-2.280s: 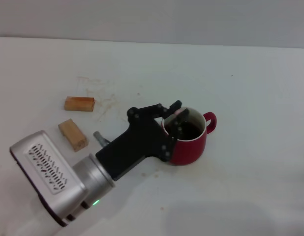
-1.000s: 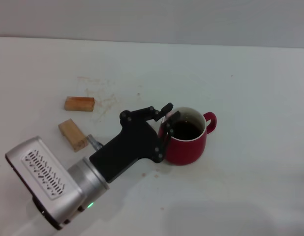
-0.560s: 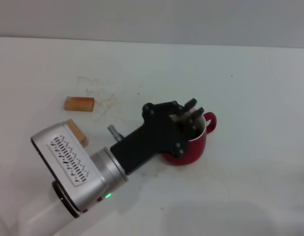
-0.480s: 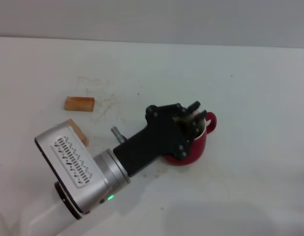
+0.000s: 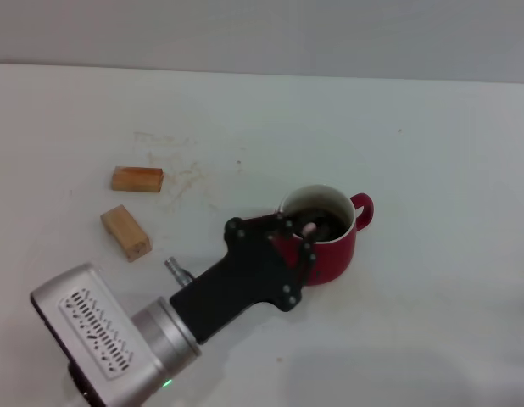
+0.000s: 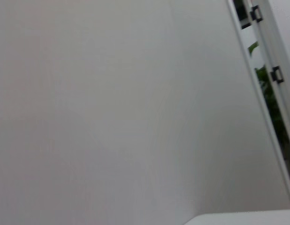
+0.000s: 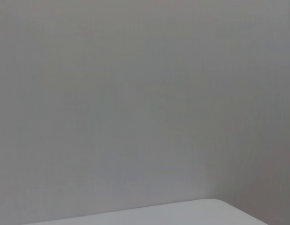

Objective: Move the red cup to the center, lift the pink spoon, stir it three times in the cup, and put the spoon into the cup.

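White tabletop [image 5: 432, 153] fills our head view, meeting a grey wall [image 5: 262, 30] at 12 o'clock. Near its middle stands the cup [image 5: 330, 250], handle toward 3 o'clock, dark liquid inside. We see the spoon's [image 5: 310, 227] pink handle tip poking up near the middle of the cup's opening, its bowl hidden in the drink.

Our left gripper [image 5: 298, 233] reaches in from 7 o'clock, its black body covering the cup's near-left side. The fingers sit right at that pink tip, and they pinch it.

We judge the cup placed and the spoon lifted and brought into it. Whether the three stirs are finished we cannot say from this; what remains is any stirring left, the release, and the retreat.

Two wooden blocks [image 5: 126, 231] lie close together at 9 to 10 o'clock of the cup, beside the arm's path, so backing out toward 7 o'clock looks free. Open table stretches at 12, 3 and 5 o'clock. The table's far edge is well away. Our right gripper is out of view; both wrist cameras show only wall.
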